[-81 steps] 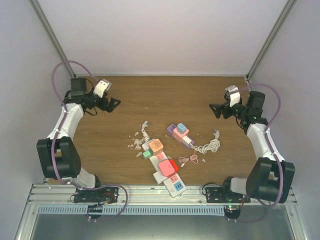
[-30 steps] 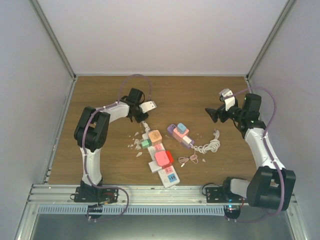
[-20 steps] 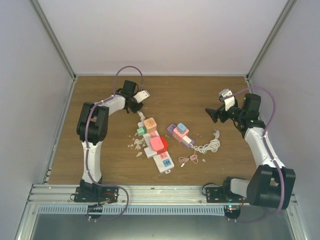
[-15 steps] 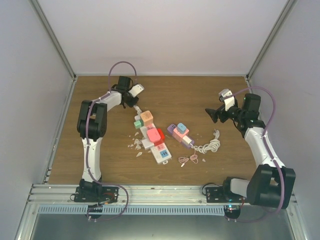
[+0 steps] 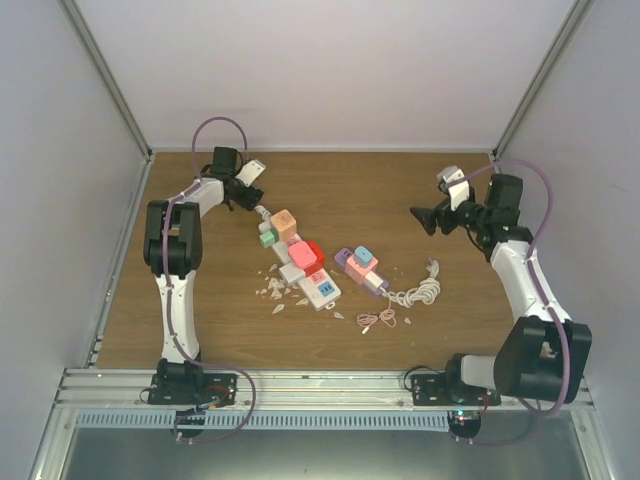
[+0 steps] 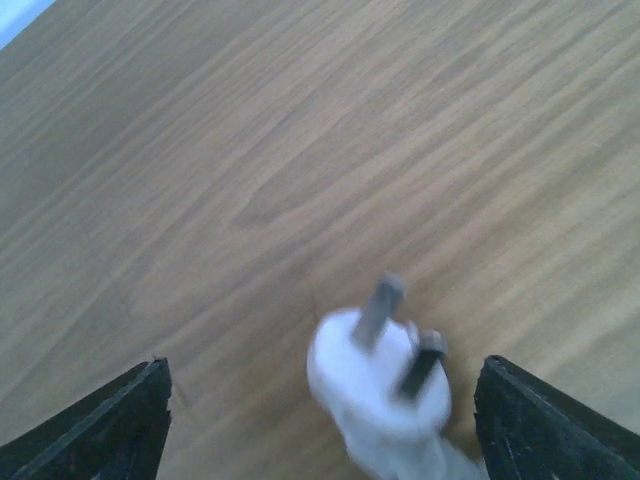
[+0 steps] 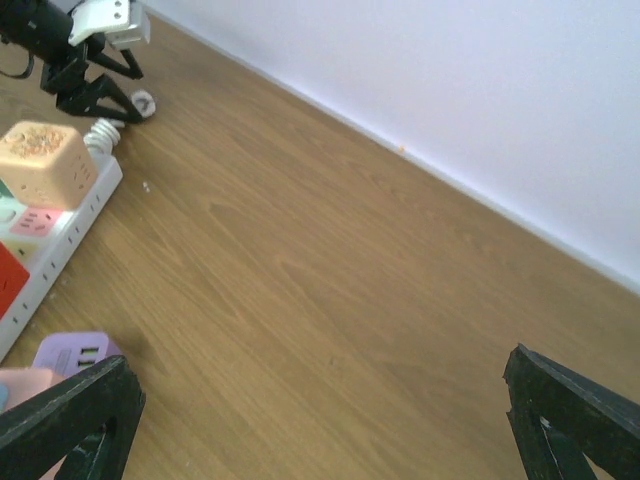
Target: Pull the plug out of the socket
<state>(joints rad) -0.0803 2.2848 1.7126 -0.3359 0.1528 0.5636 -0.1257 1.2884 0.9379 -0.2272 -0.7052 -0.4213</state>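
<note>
Two flat grey prongs [image 6: 381, 308] | round white plug [image 6: 372, 388] | wood-grain table [image 6: 300, 150]

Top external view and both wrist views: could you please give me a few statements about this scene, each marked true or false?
1. The white plug shows two metal prongs. True.
2. The left pincer is clamped on that plug. False: its fingers stand wide apart, with the plug between them and untouched.
3. The right pincer is open with nothing between its fingers. True.
4. The coiled white cable lies on the left arm's side of the power strip. False: it lies on the right arm's side.
5. An orange cube adapter sits on the power strip. True.
</note>
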